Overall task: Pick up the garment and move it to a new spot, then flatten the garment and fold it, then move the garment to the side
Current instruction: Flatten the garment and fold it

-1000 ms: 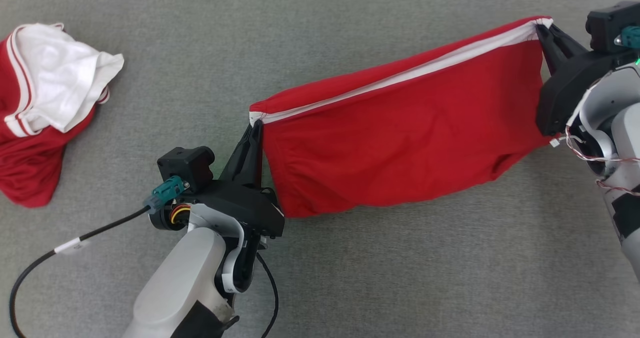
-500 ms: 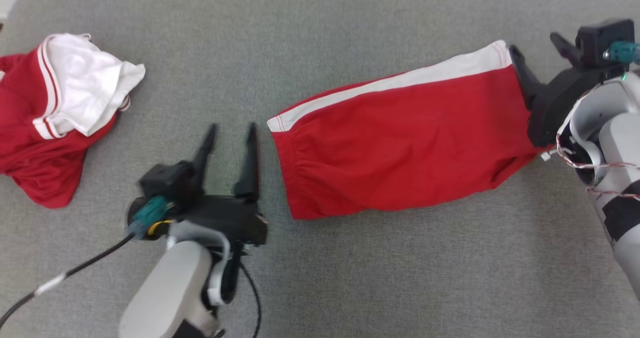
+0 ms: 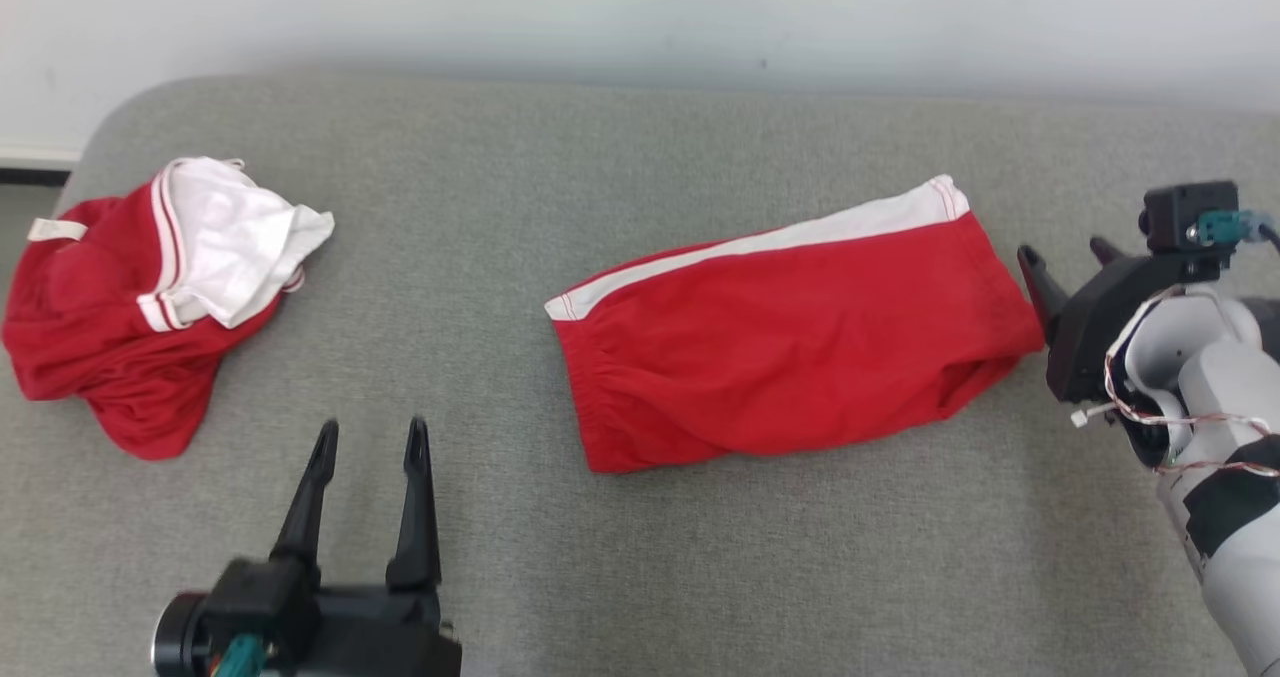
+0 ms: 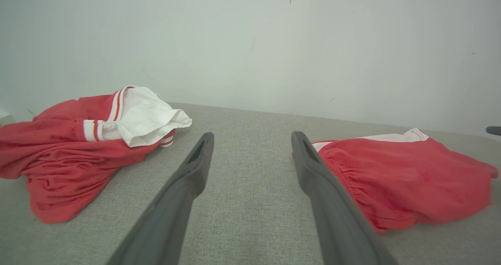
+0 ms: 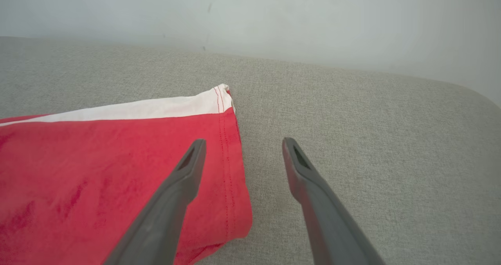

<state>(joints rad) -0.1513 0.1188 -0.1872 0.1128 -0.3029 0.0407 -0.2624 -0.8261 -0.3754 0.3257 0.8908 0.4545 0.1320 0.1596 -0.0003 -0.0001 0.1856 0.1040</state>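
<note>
The red fabric shorts with a white side stripe (image 3: 790,357) lie flat on the grey fabric-covered bench (image 3: 700,567), right of its middle. The stripe is toward the back edge and the gathered waistband faces left. The left gripper (image 3: 373,425), near the front edge, and the right gripper (image 3: 1062,252), just beside the hem, both stand spread and hold nothing. A crumpled red and white garment (image 3: 150,297) lies at the left end.

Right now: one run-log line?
left pincer: open, empty | right pincer: open, empty | red shorts: laid out on cushion, ungripped | second garment: far left
</note>
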